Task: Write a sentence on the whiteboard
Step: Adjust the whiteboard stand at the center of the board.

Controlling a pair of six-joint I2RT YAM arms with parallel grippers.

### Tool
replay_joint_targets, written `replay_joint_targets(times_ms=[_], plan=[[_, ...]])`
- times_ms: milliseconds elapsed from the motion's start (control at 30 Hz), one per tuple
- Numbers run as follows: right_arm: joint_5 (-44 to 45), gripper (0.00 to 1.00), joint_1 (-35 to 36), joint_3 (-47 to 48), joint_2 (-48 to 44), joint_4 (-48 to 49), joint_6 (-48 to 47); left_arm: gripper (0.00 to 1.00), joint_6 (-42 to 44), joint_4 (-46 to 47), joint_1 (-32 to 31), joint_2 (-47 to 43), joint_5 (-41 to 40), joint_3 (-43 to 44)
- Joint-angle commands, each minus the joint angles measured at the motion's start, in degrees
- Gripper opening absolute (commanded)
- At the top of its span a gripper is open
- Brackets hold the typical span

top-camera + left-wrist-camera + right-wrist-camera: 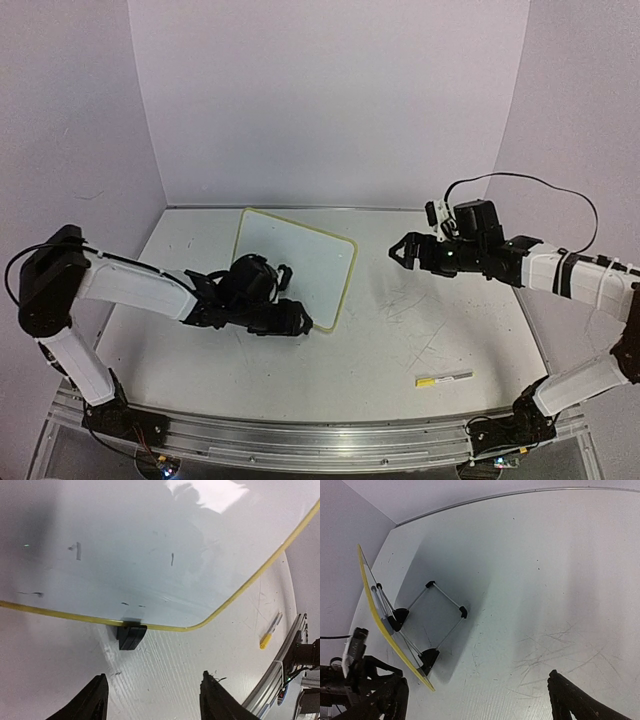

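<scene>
The whiteboard (296,262), white with a thin yellow rim, stands tilted on the table left of centre. In the left wrist view the whiteboard (150,545) fills the top, with a few faint dark marks and a black clip foot (131,635) under its lower rim. My left gripper (298,320) is open just in front of the board's near corner, with nothing between its fingers (216,702). My right gripper (397,252) hovers open and empty to the right of the board. From there the whiteboard (374,611) shows edge-on, with its wire stand (444,614) behind it.
A marker (443,379) with a yellow end lies on the table near the front right, also seen as the marker (270,631) in the left wrist view. The aluminium rail (320,445) runs along the near edge. White walls close in the back and both sides.
</scene>
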Motion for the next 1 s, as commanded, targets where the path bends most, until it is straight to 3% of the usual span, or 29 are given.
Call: replay_joint_targets(times_ms=[0, 200, 400, 633, 967], plan=[[-0.56, 0.97, 1.58, 0.26, -0.54, 1.93, -1.44, 0.68, 6.54, -8.18, 2.38, -12.04, -10.16, -2.08], [-1.12, 0.96, 3.59, 0.98, 1.49, 2.71, -1.36, 0.76, 10.19, -10.35, 14.41, -19.14, -10.25, -8.30], [-0.62, 0.95, 4.95, 1.39, 0.27, 2.51, -1.60, 0.80, 13.12, -7.53, 15.73, -13.18, -9.94, -7.27], [1.68, 0.95, 4.98, 0.67, -2.48, 1.86, -1.76, 0.69, 16.23, -3.64, 15.83, -4.87, -8.49, -4.57], [2.24, 0.95, 4.98, 1.41, -2.59, 0.96, -2.29, 0.46, 22.37, -0.65, 15.84, 2.16, -9.00, -0.84]])
